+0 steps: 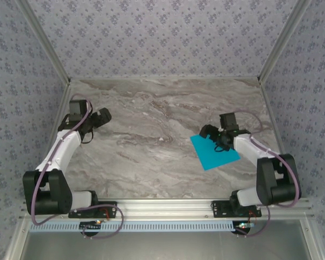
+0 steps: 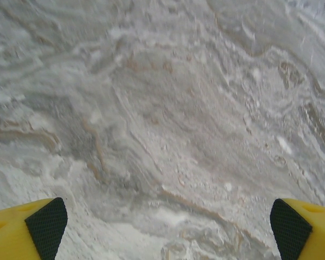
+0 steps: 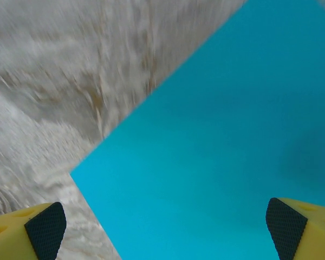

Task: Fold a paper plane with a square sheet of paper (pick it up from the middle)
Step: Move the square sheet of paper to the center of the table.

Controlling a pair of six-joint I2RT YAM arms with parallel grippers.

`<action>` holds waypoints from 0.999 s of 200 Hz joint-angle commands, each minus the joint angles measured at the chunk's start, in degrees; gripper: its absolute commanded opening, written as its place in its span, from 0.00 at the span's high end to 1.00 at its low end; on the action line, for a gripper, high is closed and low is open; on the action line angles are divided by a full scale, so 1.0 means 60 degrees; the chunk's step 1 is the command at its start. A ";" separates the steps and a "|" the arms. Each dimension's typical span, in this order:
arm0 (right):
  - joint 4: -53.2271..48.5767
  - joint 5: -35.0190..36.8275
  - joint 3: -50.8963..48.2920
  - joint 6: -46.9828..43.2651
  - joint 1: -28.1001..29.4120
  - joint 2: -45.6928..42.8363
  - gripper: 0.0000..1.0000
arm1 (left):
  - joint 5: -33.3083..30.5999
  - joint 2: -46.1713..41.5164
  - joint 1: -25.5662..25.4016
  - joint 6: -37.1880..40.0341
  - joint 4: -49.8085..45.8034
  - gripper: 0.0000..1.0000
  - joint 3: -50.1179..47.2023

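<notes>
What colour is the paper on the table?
Bright cyan-blue, plain with no marks. The paper shows best in the right wrist view.

Even, soft light — blurred right-wrist view

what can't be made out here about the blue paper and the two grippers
- Top external: the right gripper covers the far corner of the square sheet of paper; whether they touch cannot be told.
- Right wrist: the sheet runs off the top, right and bottom edges; the table is blurred.
- Left wrist: the left gripper has its fingers cut off by the bottom edge.
</notes>
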 commanded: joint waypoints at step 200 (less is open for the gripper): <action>-0.2686 0.0754 0.6007 0.0591 0.4359 0.4739 0.03 | 0.1151 0.0086 -0.1727 -0.2868 0.1772 0.01 -0.1886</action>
